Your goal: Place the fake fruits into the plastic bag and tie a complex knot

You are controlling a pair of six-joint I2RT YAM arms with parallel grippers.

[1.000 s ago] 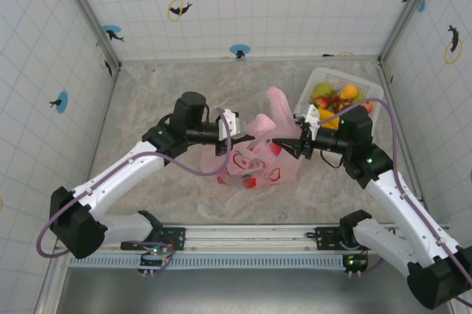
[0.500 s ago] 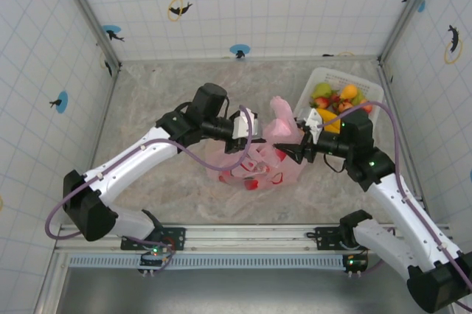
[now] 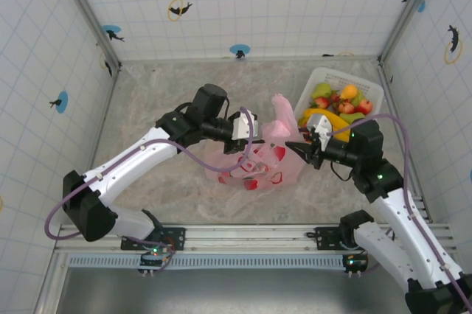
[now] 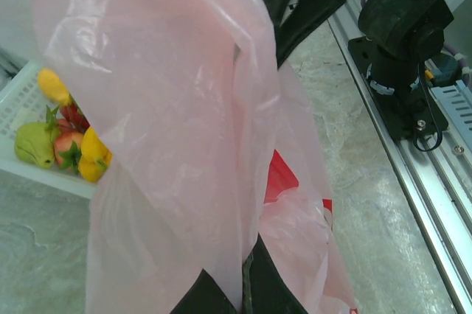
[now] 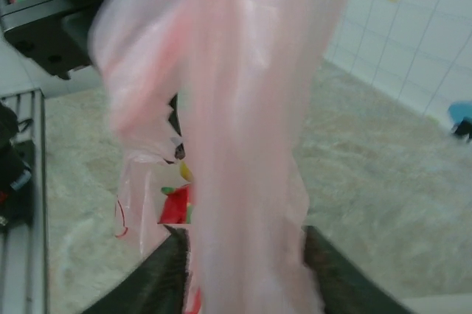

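Bag (image 3: 258, 161) lies on the table (image 3: 147, 100), its film drawn up between both grippers. Inside, the fruits (image 3: 251, 181) show only as red patches. Fingertips show beside the film in both wrist views, and the right view is blurred. The bent left gripper (image 3: 247, 137) is closed on the bag. The right gripper (image 3: 298, 149), near the basket (image 3: 369, 91), is still closing on it.

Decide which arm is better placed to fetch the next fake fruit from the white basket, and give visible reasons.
Right, probably. The right tool sits near the basket, whereas the left tool is across the plastic bag from it and pinches a bag strip. Bag plastic drapes the right tool too.
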